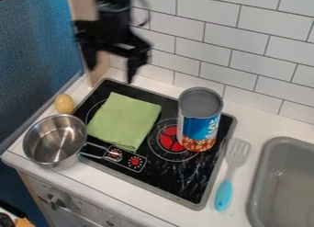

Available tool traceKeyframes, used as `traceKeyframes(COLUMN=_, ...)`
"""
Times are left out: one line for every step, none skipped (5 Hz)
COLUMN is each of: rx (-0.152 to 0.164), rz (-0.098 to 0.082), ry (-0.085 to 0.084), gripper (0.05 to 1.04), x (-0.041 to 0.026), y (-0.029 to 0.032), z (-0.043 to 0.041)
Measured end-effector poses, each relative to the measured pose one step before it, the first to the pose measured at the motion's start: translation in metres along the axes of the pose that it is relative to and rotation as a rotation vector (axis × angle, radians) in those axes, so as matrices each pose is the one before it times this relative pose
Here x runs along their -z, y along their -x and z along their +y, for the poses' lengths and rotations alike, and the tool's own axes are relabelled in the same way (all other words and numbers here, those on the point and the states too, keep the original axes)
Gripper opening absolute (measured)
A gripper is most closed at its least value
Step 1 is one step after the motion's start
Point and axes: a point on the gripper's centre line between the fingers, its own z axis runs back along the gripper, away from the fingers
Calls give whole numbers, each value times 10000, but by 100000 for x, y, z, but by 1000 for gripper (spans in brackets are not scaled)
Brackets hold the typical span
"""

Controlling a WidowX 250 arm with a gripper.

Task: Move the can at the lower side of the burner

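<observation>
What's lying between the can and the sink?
A blue-handled spatula lies on the white counter between the can and the sink, in the camera view.

One each: can (199,120), pot (55,139), cloth (125,121), spatula (231,171), potato (64,104), sink (259,175), cooktop (175,178)

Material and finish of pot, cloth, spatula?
Pot: shiny metal, likely stainless steel; mirror-like streaks inside.

Green cloth: matte fabric, probably cotton or microfiber; soft, creased edges.

Spatula: smooth turquoise handle, plastic or silicone; slotted grey head, material unclear.
</observation>
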Motion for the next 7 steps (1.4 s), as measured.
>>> traceKeyframes(rx=721, rz=-531, ry=480, gripper=1000, x=-215, y=-2304, z=-2942)
traceKeyframes(rx=718, rz=-616, ry=64, gripper=1000, x=432, y=-1696, z=-3706)
traceKeyframes(rx=45, rz=-502, ry=317, gripper=1000, x=698, y=-1397, z=-3243)
traceKeyframes(rx=119, rz=-215, ry=98, gripper=1000, x=1074, y=-1275, z=-2500)
traceKeyframes(rx=290, rz=30, ry=39, gripper=1000, x=1289, y=-967, z=-1224)
traceKeyframes(rx=432, rz=71, ry=-118, gripper=1000, x=2008, y=-375, z=-340)
traceKeyframes(rx=526, rz=127, ry=338, gripper=1000, x=899, y=173, z=-375)
